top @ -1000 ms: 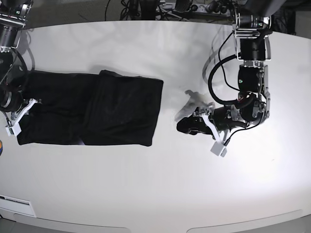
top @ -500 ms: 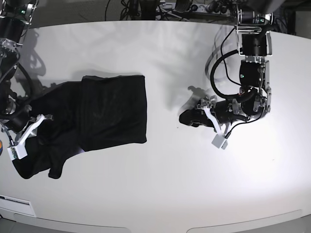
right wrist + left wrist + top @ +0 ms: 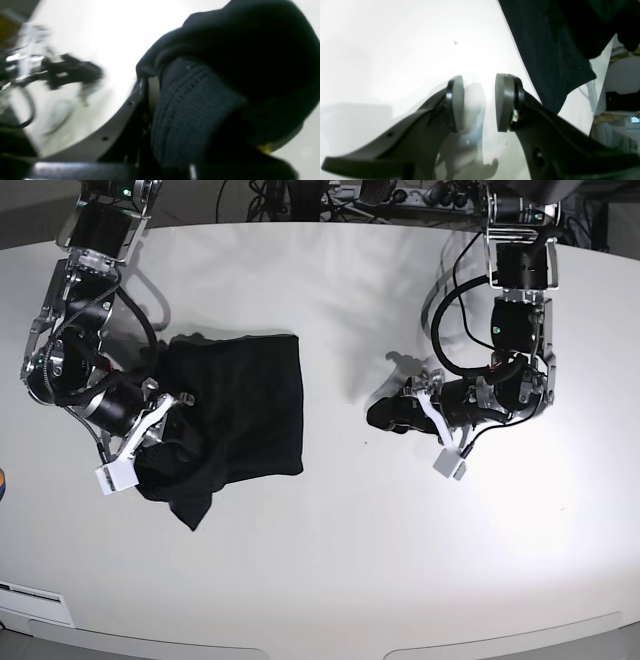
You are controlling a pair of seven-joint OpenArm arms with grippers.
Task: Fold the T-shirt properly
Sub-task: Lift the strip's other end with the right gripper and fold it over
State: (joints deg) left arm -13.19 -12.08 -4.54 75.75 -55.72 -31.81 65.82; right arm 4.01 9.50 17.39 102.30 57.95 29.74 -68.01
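Right tool (image 3: 170, 408) of mine is clamped on the T-shirt (image 3: 235, 415), whose gathered end has been dragged in over the folded half on the desk (image 3: 330, 560) since a second ago. That bunches my fold rather than squaring it. Left tool (image 3: 479, 102) stays parted and empty, well apart from the cloth.

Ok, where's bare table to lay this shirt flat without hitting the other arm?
The widest bare stretch of the table runs along the near edge, below the T-shirt and left gripper. The strip between them is narrower. It is crowded at the shirt's left side, where the right gripper grips bunched cloth.
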